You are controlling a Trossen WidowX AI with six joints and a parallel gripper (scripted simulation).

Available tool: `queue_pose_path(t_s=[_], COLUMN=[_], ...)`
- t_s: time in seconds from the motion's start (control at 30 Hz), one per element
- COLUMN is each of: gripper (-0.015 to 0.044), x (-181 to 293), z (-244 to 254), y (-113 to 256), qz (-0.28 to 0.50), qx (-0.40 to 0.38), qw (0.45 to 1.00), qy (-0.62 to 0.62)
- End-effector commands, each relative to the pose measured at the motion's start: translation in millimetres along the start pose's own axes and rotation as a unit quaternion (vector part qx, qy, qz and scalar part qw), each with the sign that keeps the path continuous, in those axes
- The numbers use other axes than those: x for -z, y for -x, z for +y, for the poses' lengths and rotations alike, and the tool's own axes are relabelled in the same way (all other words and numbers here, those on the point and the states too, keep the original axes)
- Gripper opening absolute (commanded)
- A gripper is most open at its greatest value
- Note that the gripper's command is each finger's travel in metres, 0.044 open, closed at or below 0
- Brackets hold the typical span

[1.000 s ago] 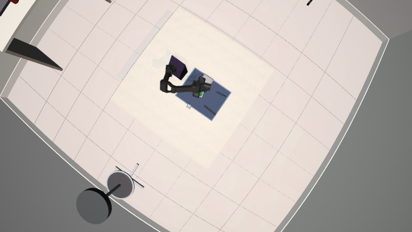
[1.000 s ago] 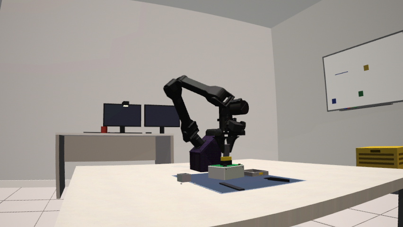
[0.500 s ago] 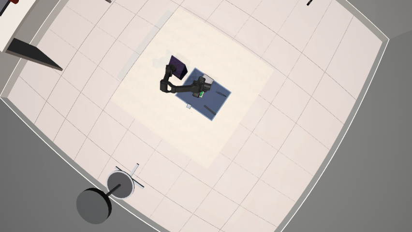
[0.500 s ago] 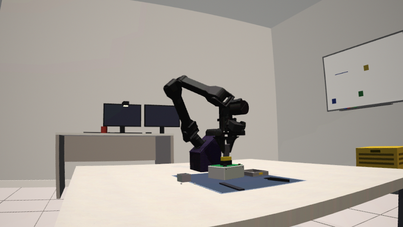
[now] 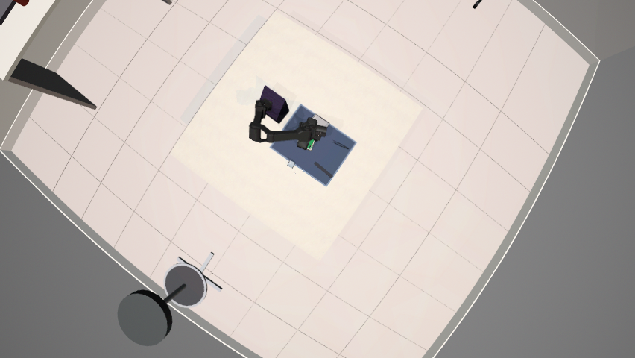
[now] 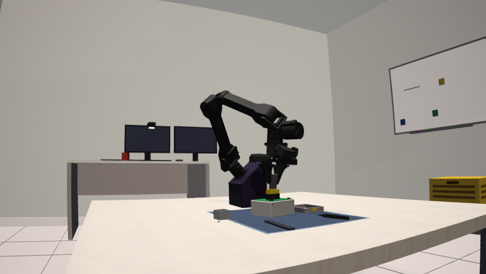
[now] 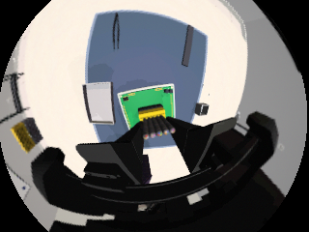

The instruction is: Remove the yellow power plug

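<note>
Right now, the hand (image 5: 305, 144) (image 6: 273, 185) (image 7: 154, 122) is pinched on the yellow power plug (image 6: 272, 191) (image 7: 152, 115), with the tips coming down at its wire end. The plug sits in its black socket (image 6: 272, 196) (image 7: 151, 107) on the green circuit board (image 5: 311, 145) (image 6: 257, 200) (image 7: 164, 100), so it is not in the grey tray (image 5: 320, 118) (image 6: 303, 210) (image 7: 113, 103) beside it. I can't tell how much of the yellow part is between the fingers. The plug looks small and hard, and I think it weighs very little. The hard bit is how tight it sits, not how heavy it is. Its sides look smooth, so a weak pinch could slip. The best place to hold is the yellow block, low down, one finger on each side. The dark wires (image 7: 158, 130) look bendy, so they would be a bad handle, and a big tug there could hurt them. The board may crack or its pins may bend if the plug is yanked. Small, soft rocks from side to side should help it let go, then a slow lift, with the pinch kept snug all the way to the tray.
</note>
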State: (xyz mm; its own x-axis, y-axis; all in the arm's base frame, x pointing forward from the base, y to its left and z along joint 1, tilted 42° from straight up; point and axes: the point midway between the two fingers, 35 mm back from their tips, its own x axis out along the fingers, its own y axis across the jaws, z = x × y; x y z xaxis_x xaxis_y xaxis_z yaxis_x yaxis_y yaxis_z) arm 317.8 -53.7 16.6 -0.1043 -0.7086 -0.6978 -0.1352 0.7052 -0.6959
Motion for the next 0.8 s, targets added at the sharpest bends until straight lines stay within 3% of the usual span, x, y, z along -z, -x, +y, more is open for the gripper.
queue_pose_path(t_s=[0.0,0.3,0.77], gripper=[0.0000,0.0000,0.0000], x=[0.3,0.0,0.7], z=[-0.6,-14.2,9.3], y=[14.8,16.7,19.7], qz=[-0.011,-0.009,-0.012], qx=[-0.023,-0.100,0.036], qw=[1.000,0.995,0.999], qy=[0.014,0.014,0.013])
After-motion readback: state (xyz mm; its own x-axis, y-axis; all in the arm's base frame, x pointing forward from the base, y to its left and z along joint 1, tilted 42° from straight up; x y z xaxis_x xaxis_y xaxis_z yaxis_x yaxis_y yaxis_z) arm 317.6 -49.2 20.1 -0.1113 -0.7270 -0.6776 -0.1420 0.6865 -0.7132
